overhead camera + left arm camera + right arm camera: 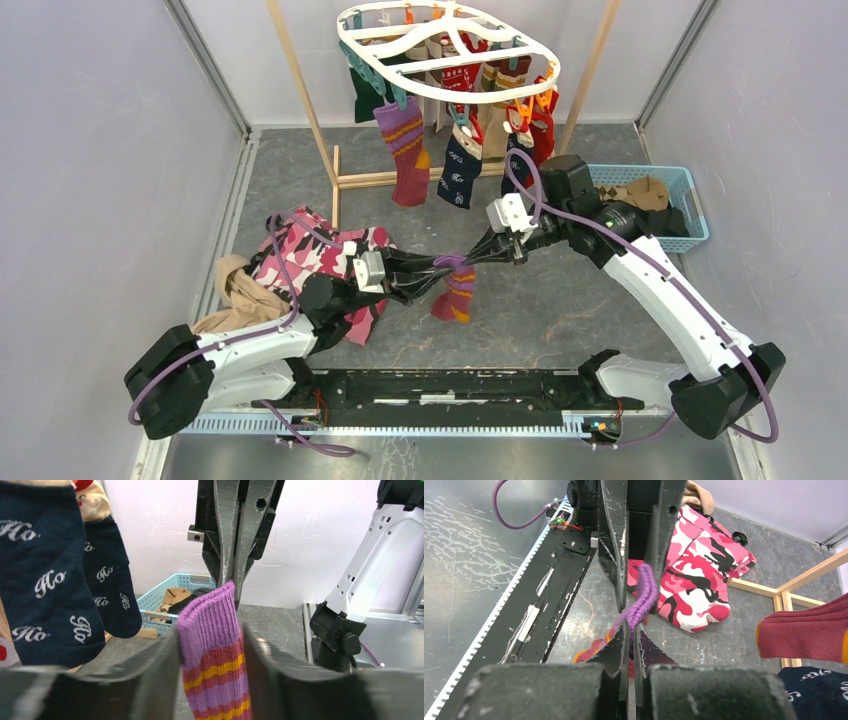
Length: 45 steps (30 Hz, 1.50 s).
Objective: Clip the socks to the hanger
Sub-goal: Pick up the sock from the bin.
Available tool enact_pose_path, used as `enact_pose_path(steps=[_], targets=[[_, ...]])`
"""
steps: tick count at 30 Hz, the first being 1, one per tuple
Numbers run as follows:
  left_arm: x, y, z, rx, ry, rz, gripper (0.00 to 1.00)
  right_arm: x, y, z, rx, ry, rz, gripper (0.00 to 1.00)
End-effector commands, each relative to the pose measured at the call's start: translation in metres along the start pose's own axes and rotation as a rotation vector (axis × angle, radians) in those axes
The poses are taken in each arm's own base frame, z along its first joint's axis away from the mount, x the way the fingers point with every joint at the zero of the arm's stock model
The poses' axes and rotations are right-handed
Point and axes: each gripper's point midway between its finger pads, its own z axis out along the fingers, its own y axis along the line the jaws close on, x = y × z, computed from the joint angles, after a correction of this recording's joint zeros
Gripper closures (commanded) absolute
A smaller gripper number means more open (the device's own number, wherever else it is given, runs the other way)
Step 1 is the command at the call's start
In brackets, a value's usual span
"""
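Note:
A purple-cuffed sock with maroon and yellow stripes [455, 295] hangs between my two grippers above the table's middle. My left gripper [447, 266] has its fingers against both edges of the sock [215, 655] just below the cuff. My right gripper [478, 256] is pinched shut on the top of the cuff [644, 595], as the left wrist view also shows [231, 582]. The white oval hanger [470, 98] hangs at the back. Several socks are clipped on it, among them a matching purple-maroon one [405, 150] and a navy one [460, 170].
The pink camouflage cloth [320, 250] and a tan cloth [235, 295] lie at the left beside my left arm. A blue basket [690, 215] holding more fabric stands at the right. The wooden pole rack [300, 90] carries the hanger.

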Motion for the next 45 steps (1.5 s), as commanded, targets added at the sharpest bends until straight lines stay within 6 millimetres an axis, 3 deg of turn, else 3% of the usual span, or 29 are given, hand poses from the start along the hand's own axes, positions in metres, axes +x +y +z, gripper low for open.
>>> enact_pose_path(steps=[1, 5, 9, 13, 17, 22, 24, 26, 27, 30, 33, 36, 39, 45], targets=[[-0.025, -0.009, 0.009, 0.067, -0.077, 0.042, 0.74, -0.018, -0.008, -0.005, 0.031, -0.001, -0.072, 1.00], [-0.023, -0.009, 0.006, 0.063, -0.072, 0.036, 0.78, -0.019, -0.011, -0.006, 0.048, 0.006, -0.072, 1.00], [-0.022, -0.006, 0.004, 0.041, -0.071, 0.028, 0.66, -0.021, -0.012, -0.006, 0.051, 0.005, -0.075, 1.00], [-0.019, -0.005, 0.001, 0.033, -0.064, 0.033, 0.66, -0.024, -0.013, -0.008, 0.060, 0.007, -0.085, 1.00], [-0.019, -0.005, -0.001, 0.034, -0.064, 0.035, 0.79, -0.023, -0.014, -0.009, 0.069, 0.015, -0.085, 1.00], [-0.022, -0.004, -0.003, 0.023, -0.062, 0.033, 0.85, -0.021, -0.017, -0.010, 0.086, 0.030, -0.092, 1.00], [-0.020, -0.004, -0.004, 0.024, -0.051, 0.027, 0.97, -0.020, -0.017, -0.010, 0.086, 0.032, -0.088, 1.00], [-0.020, -0.002, -0.004, 0.016, -0.040, 0.014, 0.98, -0.017, -0.018, -0.009, 0.087, 0.036, -0.081, 1.00], [-0.019, -0.001, -0.004, 0.008, -0.032, 0.002, 0.98, -0.016, -0.018, -0.009, 0.089, 0.039, -0.075, 0.97], [-0.015, 0.006, -0.005, -0.034, 0.010, -0.031, 0.98, -0.013, -0.021, -0.010, 0.109, 0.050, -0.071, 0.78], [-0.007, 0.013, -0.010, -0.088, 0.073, -0.067, 0.98, -0.016, -0.028, -0.023, 0.167, 0.062, -0.090, 0.64], [0.004, 0.018, -0.019, -0.141, 0.143, -0.094, 0.98, -0.018, -0.043, -0.053, 0.277, 0.038, -0.056, 0.56], [0.012, 0.020, -0.030, -0.173, 0.189, -0.101, 0.98, -0.007, -0.068, -0.082, 0.435, 0.044, 0.011, 0.49], [0.008, 0.022, -0.047, -0.219, 0.211, -0.072, 0.98, 0.007, -0.107, -0.093, 0.623, -0.015, 0.193, 0.39]])
